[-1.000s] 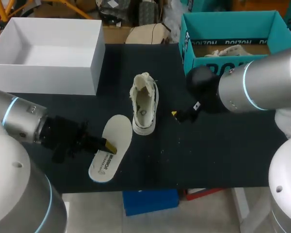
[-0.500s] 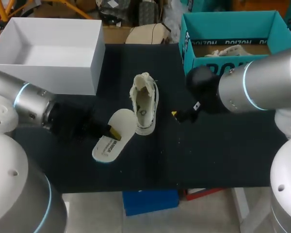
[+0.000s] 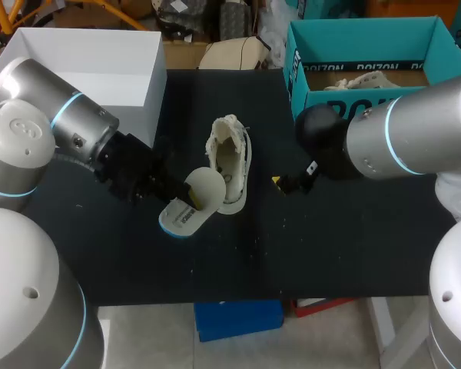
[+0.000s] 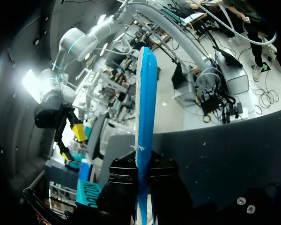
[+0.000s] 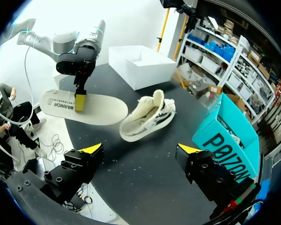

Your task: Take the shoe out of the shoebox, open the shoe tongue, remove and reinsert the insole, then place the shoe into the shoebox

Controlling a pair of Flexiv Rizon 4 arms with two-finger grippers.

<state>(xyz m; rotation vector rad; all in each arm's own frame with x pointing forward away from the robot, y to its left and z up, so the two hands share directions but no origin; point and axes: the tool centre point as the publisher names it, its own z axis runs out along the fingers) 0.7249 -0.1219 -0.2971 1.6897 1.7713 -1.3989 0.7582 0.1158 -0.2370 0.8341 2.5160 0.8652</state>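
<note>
A cream shoe (image 3: 230, 163) stands on the black table (image 3: 330, 238) with its tongue pulled up and its mouth open. My left gripper (image 3: 178, 206) is shut on the cream insole (image 3: 194, 196), gripping it near the middle. The insole is tilted off the table, and its front end hangs above the shoe's left side. In the left wrist view the insole (image 4: 144, 112) shows edge-on, blue-rimmed, clamped in the gripper (image 4: 143, 161). My right gripper (image 3: 280, 183) is open just right of the shoe. From the right wrist, the shoe (image 5: 147, 117) and insole (image 5: 84, 108) lie ahead of the open gripper (image 5: 140, 149).
A white shoebox (image 3: 84, 77) stands open at the back left. A teal shoebox (image 3: 369, 46) sits at the back right, with another shoe (image 3: 361, 81) inside. Bare black table stretches in front of the shoe.
My left arm swung the insole forward and right until its front end hung above the shoe. The right arm stayed still.
</note>
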